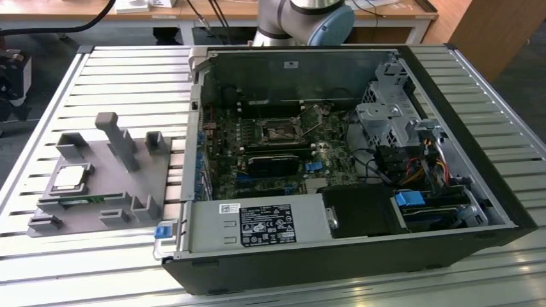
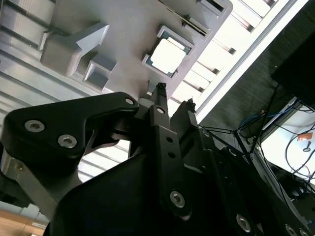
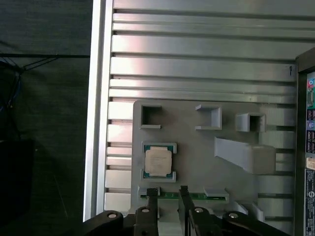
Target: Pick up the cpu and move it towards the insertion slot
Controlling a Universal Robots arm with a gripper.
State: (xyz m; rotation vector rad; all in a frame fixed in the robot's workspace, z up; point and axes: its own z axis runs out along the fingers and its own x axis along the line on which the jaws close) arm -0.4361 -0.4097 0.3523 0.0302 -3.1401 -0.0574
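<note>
In the exterior view the cpu [image 1: 70,178] lies flat in a grey holder [image 1: 115,192] on the slatted metal surface [image 1: 128,77], at the exterior view's lower left. The open computer case [image 1: 341,262] takes the centre and the exterior view's right. The insertion slot [image 1: 279,132] sits on the board inside it near mid-frame, well apart from the cpu. My arm's base [image 1: 307,19] stands at the upper edge.

In the second wrist view my jaws are apart with nothing between them. Their tips are just short of the cpu [image 2: 168,55], which rests in a square recess of the holder [image 2: 123,29].

In the first wrist view the jaws are apart and empty over the holder [image 3: 197,147]. A green memory stick [image 3: 172,195] lies behind their tips.
</note>
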